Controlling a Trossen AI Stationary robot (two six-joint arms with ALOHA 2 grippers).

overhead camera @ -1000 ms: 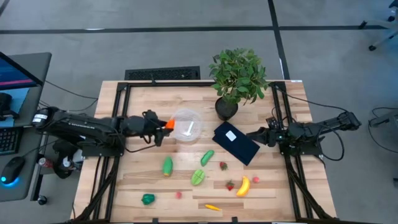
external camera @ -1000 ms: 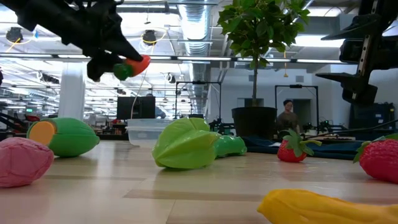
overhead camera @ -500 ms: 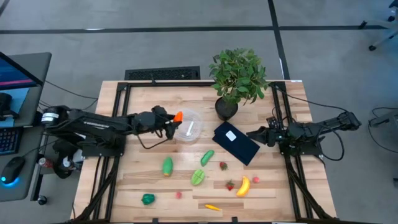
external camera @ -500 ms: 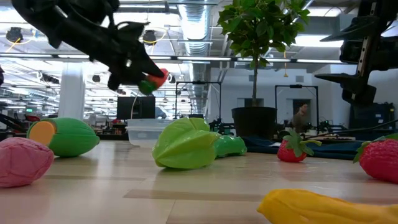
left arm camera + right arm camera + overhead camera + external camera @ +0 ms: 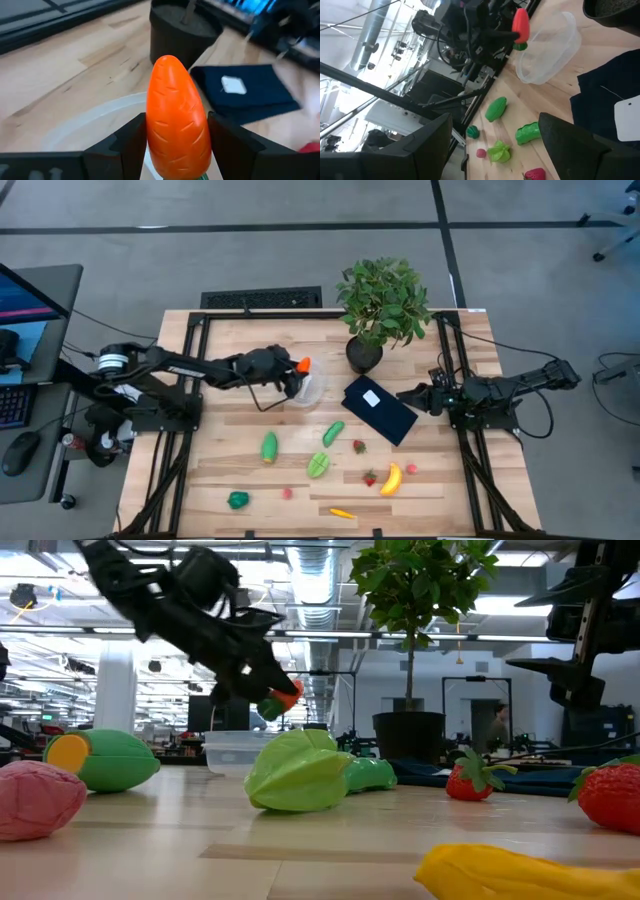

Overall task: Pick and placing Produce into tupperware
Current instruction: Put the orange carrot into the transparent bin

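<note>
Carrot (image 5: 177,120), orange with a green stem end, sits clamped between the left gripper's (image 5: 292,372) two dark fingers, its tip pointing out past them. Directly below the jaws lies the clear tupperware (image 5: 306,386), its whitish rim under the carrot. Beyond the fingertips stand the plant pot (image 5: 184,30) and a dark blue flat rectangle (image 5: 379,409) with a white label (image 5: 233,85); no writing can be read on it. Nearer the table's front edge, well apart from the jaws, lie a green cucumber (image 5: 333,433), another green vegetable (image 5: 269,446), a green starfruit-like piece (image 5: 318,465), a banana (image 5: 391,478) and strawberries (image 5: 359,446). The right gripper (image 5: 408,394) waits beside the blue rectangle, jaws wide and holding nothing.
</note>
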